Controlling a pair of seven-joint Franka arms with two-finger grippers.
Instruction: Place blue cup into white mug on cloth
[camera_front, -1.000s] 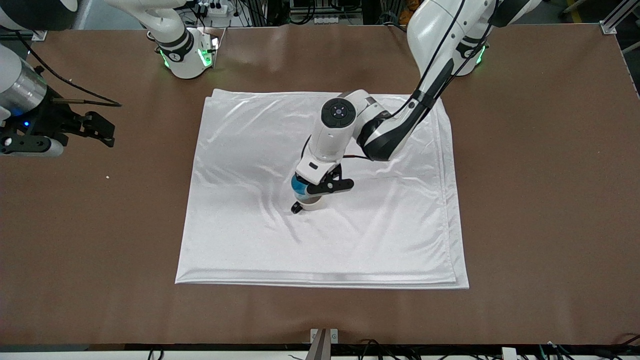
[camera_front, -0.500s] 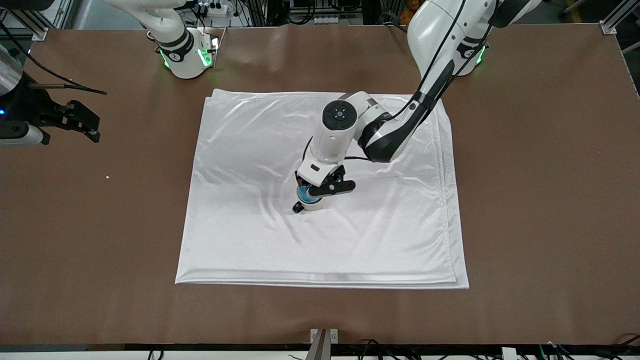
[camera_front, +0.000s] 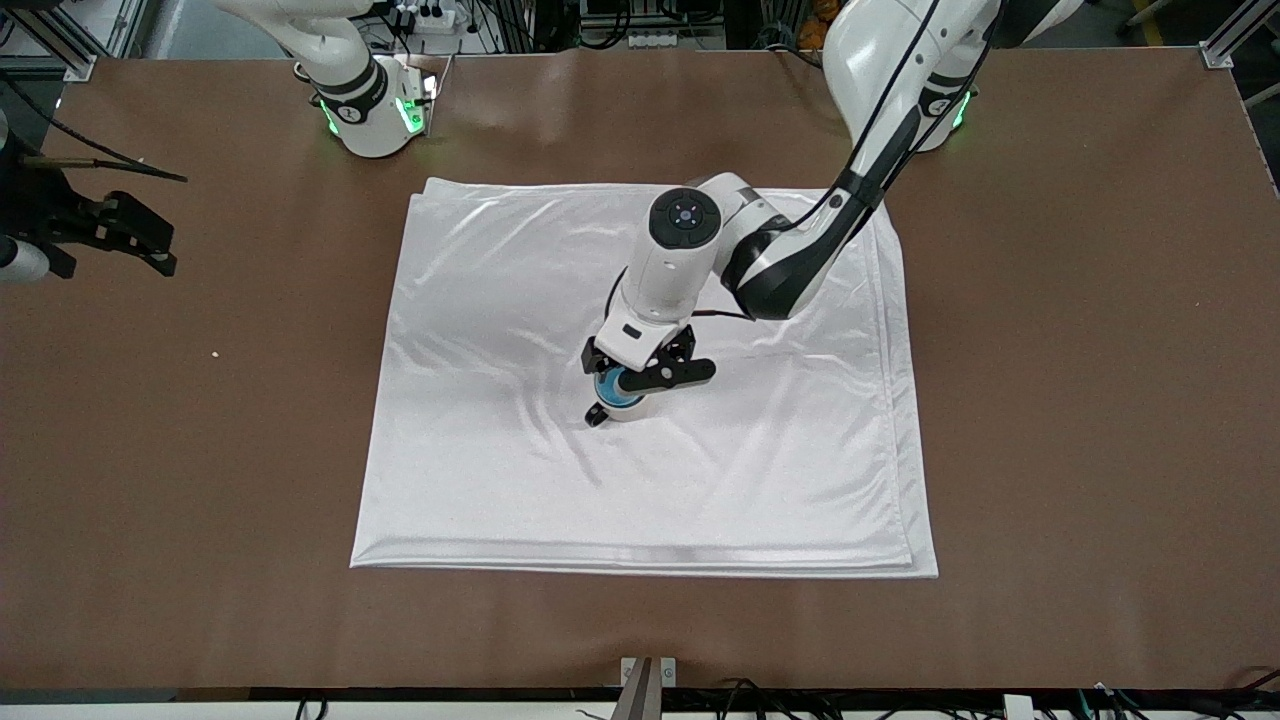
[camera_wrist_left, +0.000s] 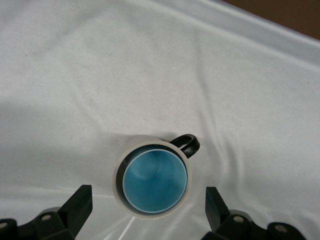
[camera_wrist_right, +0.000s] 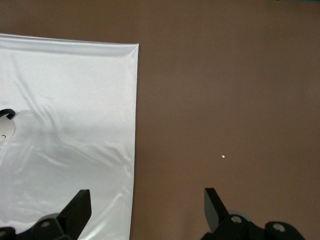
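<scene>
With the handleless blue cup (camera_wrist_left: 155, 181) seated inside the cream-white ceramic mug (camera_wrist_left: 131, 149) on the shiny white cloth (camera_front: 480, 300), the left gripper (camera_wrist_left: 149, 210) hangs spread and empty above; next it should lift clear, while the right gripper (camera_wrist_right: 147, 214) waits spread over the brown table (camera_front: 1050, 350).

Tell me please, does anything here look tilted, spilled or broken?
Nothing stands out. The blue cup sits upright inside the white mug on the cloth; the open left gripper is above it.

The cloth (camera_front: 700, 480) is a satiny white fabric with a soft sheen, faintly creased and layered at its edges. The tabletop (camera_front: 1080, 400) looks matt brown and finely grained. The white mug (camera_wrist_left: 123, 196) has a smooth ceramic-looking wall with a glossy black handle; the blue cup (camera_wrist_left: 155, 181) inside it shows a smooth, slightly glossy blue inside.
</scene>
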